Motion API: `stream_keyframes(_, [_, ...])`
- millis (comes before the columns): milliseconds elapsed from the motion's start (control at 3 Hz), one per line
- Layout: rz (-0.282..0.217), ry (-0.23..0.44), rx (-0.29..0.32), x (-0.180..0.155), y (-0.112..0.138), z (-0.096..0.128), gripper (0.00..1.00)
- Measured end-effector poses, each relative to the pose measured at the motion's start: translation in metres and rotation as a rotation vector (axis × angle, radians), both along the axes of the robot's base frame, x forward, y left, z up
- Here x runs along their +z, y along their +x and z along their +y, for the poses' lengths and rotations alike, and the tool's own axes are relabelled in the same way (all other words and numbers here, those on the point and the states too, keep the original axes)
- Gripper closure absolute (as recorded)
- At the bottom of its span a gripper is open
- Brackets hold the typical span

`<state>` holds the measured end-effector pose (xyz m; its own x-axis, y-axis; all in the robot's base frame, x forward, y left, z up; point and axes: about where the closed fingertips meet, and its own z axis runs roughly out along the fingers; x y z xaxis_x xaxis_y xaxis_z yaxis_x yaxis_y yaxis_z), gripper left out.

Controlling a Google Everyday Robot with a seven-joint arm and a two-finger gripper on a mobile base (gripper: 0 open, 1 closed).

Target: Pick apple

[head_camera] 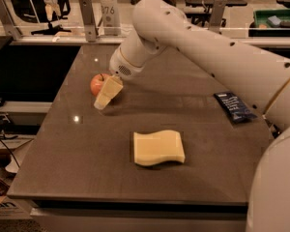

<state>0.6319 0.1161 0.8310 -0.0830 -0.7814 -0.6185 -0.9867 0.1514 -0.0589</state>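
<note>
The apple (97,83) is small, round and red-orange with a short dark stem. It sits on the dark table (87,168) toward the far left. My gripper (105,96) hangs from the white arm just right of and in front of the apple, its pale fingers (108,92) angled down to the table and overlapping the apple's right side. The apple rests on the table.
A flat wavy yellow sponge (158,148) lies at the table's middle front. A dark blue packet (233,106) lies at the right. My white arm (212,47) crosses the table's back right. Metal posts (87,18) stand behind the far edge.
</note>
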Motion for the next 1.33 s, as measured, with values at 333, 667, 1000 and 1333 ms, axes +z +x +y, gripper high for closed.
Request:
stream_keyframes(333, [0.04, -0.007, -0.001, 0.0, -0.003, 0.008, 0.41])
stream_keyframes(667, [0.064, -0.005, 0.0, 0.002, -0.004, 0.011, 0.63])
stream_keyframes(1000, [0.069, 0.009, 0.002, 0.014, -0.002, 0.014, 0.86])
stream_keyframes(1333, [0.06, 0.045, 0.019, 0.042, 0.001, 0.018, 1.0])
